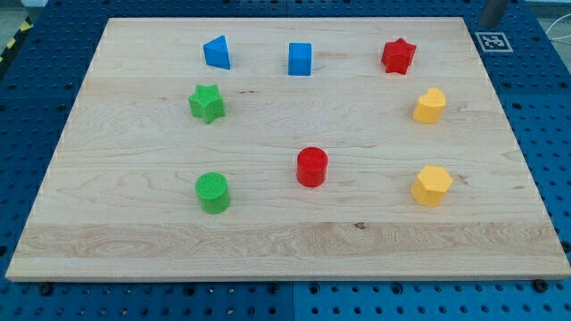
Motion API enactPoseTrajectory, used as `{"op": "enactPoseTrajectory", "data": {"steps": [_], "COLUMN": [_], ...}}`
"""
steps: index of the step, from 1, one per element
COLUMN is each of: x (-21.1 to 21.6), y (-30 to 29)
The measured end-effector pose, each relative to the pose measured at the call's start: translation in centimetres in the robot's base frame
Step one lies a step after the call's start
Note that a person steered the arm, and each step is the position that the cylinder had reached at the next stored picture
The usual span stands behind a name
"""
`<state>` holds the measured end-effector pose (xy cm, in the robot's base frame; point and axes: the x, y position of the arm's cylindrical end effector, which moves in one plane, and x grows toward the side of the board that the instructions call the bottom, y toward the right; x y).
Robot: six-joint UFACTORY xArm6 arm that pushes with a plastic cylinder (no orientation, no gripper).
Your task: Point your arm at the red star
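Note:
The red star (399,55) lies near the top right of the wooden board (285,241). A grey rod end shows at the view's top right edge. My tip (488,22) is just past the board's top right corner, above and to the right of the red star and well apart from it. It touches no block.
A blue triangular block (217,52) and a blue cube (301,59) lie along the top. A green star (207,103) and a green cylinder (213,193) are at the left. A red cylinder (312,167) is at the centre. Two yellow blocks (429,105) (432,185) are at the right. A printed tag (493,41) sits off the top right corner.

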<state>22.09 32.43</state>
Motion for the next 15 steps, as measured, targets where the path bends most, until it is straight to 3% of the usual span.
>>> {"op": "enactPoseTrajectory", "data": {"steps": [1, 3, 6, 13, 15], "x": [2.1, 0.3, 0.3, 7.6, 6.3], "y": [-1.6, -1.9, -6.9, -7.4, -12.0]}}
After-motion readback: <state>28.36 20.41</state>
